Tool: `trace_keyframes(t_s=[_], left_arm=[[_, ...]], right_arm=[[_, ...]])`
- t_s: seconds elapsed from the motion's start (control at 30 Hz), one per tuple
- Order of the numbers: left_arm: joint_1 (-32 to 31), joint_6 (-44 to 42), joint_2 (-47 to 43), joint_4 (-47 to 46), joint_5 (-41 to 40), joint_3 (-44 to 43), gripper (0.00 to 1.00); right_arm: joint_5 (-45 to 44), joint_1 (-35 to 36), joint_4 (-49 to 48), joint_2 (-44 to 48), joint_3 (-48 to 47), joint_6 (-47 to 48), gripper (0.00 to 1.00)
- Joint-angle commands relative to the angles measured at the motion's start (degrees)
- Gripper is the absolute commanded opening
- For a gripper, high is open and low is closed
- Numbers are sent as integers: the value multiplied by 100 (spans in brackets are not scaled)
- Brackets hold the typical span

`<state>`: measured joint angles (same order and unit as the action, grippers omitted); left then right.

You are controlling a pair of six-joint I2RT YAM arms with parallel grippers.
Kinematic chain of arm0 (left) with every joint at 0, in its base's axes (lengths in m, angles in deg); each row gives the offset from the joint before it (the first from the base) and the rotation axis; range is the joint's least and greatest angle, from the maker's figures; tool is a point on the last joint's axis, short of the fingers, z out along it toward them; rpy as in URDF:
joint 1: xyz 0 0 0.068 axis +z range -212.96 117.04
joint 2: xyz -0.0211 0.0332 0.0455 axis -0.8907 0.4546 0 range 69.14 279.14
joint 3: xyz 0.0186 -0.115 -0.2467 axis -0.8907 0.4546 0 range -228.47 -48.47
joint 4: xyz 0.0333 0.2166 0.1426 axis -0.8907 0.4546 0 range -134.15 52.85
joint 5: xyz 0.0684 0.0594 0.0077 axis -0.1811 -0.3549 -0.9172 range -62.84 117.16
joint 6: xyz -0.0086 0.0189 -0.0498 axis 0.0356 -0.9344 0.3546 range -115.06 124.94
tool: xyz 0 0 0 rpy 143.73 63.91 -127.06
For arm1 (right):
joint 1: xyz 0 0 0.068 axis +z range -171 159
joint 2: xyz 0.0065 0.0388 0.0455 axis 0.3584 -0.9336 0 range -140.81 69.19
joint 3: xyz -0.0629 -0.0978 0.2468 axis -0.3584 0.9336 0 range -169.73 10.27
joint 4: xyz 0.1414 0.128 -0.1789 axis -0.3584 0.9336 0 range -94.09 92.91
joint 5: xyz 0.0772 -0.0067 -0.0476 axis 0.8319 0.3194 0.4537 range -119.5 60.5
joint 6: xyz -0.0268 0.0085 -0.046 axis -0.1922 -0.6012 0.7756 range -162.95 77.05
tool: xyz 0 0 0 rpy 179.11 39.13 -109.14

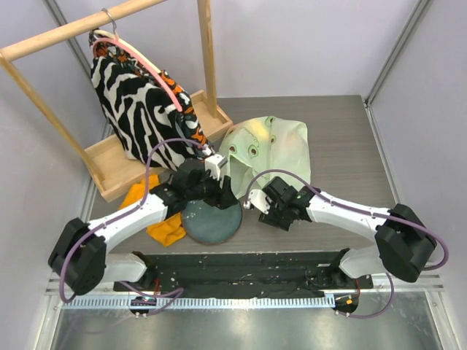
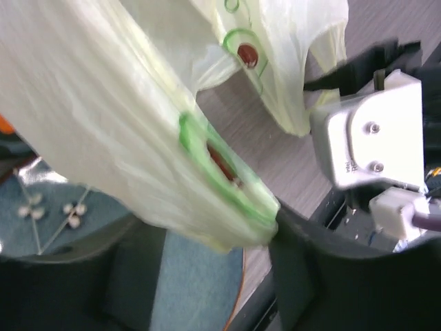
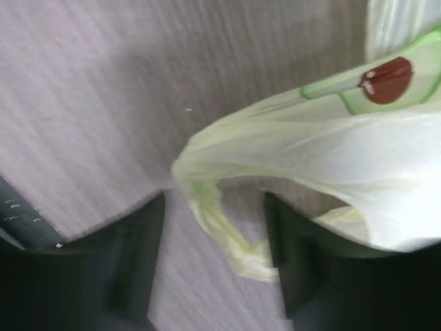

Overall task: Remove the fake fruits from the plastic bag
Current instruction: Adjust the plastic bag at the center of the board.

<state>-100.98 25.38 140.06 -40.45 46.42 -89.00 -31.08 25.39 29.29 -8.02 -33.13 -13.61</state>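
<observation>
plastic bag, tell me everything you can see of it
The plastic bag is thin, translucent, pale green and crinkly, printed with green rings around brown-red centres. It lies crumpled on the table beyond the plate, and something yellowish inside shows faintly through its far part. Its near left edge runs between the open fingers of the left tool. A twisted handle loop sits between the open fingers of the right tool; contact is unclear.
</observation>
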Motion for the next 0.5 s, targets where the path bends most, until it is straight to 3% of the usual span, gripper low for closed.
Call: trace_keyframes(t_s=[0.0,0.03,0.07,0.1,0.13,0.23,0.27,0.3,0.37,0.4,0.43,0.47], left_arm=[[-13,206,379,-397,217,-701,47],[-21,179,423,-388,261,-771,40],[-13,135,458,-388,305,-963,22],[-12,4,476,-388,280,-1087,10],[-4,-84,511,-214,245,-1262,3],[58,-540,896,163,209,-2202,0],[84,-629,1281,305,261,-2492,0],[136,-699,1493,472,357,-3234,0],[198,-1041,2073,1348,446,-4246,0],[233,-1208,2789,1761,472,-4844,0],[251,-1358,3179,2679,481,-6242,0],[286,-1638,3557,3097,525,-6943,0]], right_arm=[[-580,-121,-755,22,-46,-95,39],[-554,-182,-694,83,-107,-139,15],[-545,-409,-510,127,-290,-174,8],[-519,-559,-413,162,-423,-227,1],[-414,-761,-307,241,-789,-366,1],[113,-2104,62,137,-1877,-700,1],[680,-2447,132,49,-2179,-806,1],[868,-3112,142,-65,-2478,-894,1],[1307,-3609,142,-520,-3409,-1105,1],[1466,-4098,142,-680,-3743,-1184,1],[1590,-4303,142,-916,-4416,-1307,1],[1800,-4523,124,-1328,-4754,-1569,1]])
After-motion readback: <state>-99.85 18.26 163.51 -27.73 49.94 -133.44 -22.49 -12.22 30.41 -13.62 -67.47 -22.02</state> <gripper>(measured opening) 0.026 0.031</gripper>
